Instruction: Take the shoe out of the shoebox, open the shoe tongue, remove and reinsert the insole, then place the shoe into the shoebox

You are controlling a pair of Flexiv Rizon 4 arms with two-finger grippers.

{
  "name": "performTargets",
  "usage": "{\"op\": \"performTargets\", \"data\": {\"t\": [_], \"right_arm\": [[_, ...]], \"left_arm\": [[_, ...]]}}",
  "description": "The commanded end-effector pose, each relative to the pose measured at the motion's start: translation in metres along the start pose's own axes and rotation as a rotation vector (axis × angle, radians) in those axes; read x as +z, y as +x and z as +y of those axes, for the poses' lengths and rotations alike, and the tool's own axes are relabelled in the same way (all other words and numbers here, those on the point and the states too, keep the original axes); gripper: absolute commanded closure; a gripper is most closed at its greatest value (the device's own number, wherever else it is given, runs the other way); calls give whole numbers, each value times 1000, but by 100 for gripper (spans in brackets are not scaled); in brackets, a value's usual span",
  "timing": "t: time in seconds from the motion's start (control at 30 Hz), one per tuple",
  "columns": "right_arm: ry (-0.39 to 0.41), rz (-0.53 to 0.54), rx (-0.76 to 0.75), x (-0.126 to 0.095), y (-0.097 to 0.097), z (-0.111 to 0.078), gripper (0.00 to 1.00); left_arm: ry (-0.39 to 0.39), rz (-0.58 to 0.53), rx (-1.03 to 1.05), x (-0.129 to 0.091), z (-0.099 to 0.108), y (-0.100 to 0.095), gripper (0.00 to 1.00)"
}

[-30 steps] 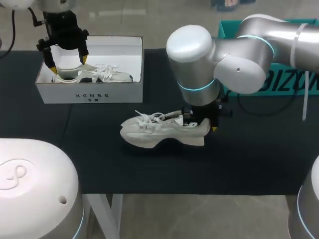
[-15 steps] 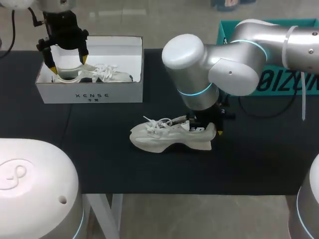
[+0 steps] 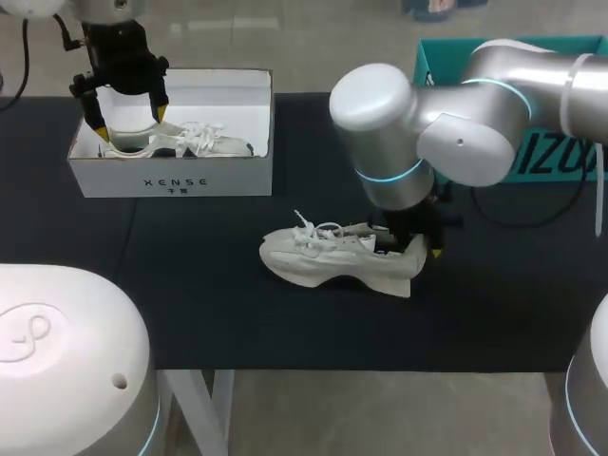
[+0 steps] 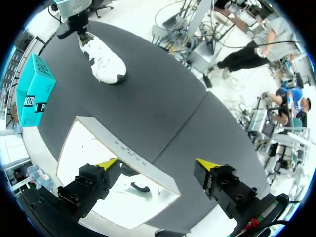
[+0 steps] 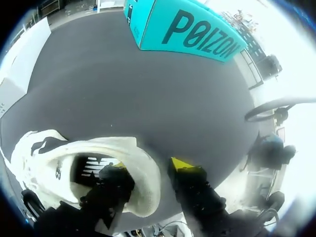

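Opens the right gripper [image 3: 419, 249] at the heel of an off-white lace-up sneaker with a chunky sole [image 3: 328, 263]. In the right wrist view: one yellow-tipped finger [image 5: 114, 183] down inside the heel opening, the other outside, clear of the back, heel wall loose between the two. Inside that opening, a dark insole with white print [image 5: 91, 167].

Sneaker upright, sole toward the black-covered table [image 3: 190, 304], toe toward the left arm's side, heel toward the right arm's, laces loose on top. Contact between sole and cloth: cannot tell. Out near the middle of the table, well apart from the white cardboard shoebox [image 3: 171, 176], not in it.

Holds the left gripper [image 3: 126, 122] released, fingers spread wide, over the left end of the shoebox, grasping nothing. From the left wrist view: the long front wall of the shoebox under the gap between the yellow tips.

In the shoebox, a second pale sneaker [image 3: 190, 141] lying just beside the left gripper.

At the back right of the table, behind the right arm, a teal cardboard box with dark lettering [image 3: 432, 57].
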State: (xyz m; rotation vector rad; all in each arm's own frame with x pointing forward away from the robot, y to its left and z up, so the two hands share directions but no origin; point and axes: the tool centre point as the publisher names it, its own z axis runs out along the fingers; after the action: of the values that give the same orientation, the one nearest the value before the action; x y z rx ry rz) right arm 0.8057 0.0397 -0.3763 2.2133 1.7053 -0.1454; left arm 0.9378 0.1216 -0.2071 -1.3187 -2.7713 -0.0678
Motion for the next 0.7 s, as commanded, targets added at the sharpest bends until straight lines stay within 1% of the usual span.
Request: {"op": "performTargets", "data": {"t": [0.03, 0.07, 0.13, 0.17, 0.2, 0.23, 0.27, 0.3, 0.37, 0.4, 0.43, 0.47, 0.5, 0.53, 0.7], "right_arm": [[-80, 39, -68, -37, -15, -4, 0], [-108, 63, -90, -42, -18, -4, 0], [-142, 79, -125, -54, -22, -3, 0], [-161, 120, -153, -65, -25, -1, 0], [-175, 134, -180, -71, -25, 0, 0], [-204, 191, -225, -84, -26, 1, 0], [-227, 229, -266, -89, -25, 2, 0], [-278, 312, -341, -100, -24, 3, 0], [-361, 576, -538, -121, -20, 3, 0], [-415, 707, -691, -131, -20, 2, 0], [-436, 838, -825, -141, -22, -2, 0], [-429, 922, -921, -145, -27, -1, 0], [-442, 1025, -1107, -153, -38, -5, 0], [-472, 1052, -1246, -157, -49, -5, 0], [-472, 1052, -1246, -157, -49, -5, 0]], "left_arm": [[-2, -1, 1, 0, 0, 1, 0], [-2, -1, 1, 0, 0, 1, 0], [-2, -1, 1, 0, 0, 1, 0], [-2, -1, 1, 0, 0, 1, 0], [-2, -1, 1, 0, 0, 1, 0], [-2, -1, 1, 0, 0, 1, 0], [-2, -1, 1, 0, 0, 1, 0], [-2, -1, 1, 0, 0, 1, 0], [-2, -1, 1, 0, 0, 1, 0], [-2, -1, 1, 0, 0, 1, 0], [-2, -1, 1, 0, 0, 1, 0], [-2, -1, 1, 0, 0, 1, 0], [-2, -1, 1, 0, 0, 1, 0], [-2, -1, 1, 0, 0, 1, 0], [-2, -1, 1, 0, 0, 1, 0]]}}
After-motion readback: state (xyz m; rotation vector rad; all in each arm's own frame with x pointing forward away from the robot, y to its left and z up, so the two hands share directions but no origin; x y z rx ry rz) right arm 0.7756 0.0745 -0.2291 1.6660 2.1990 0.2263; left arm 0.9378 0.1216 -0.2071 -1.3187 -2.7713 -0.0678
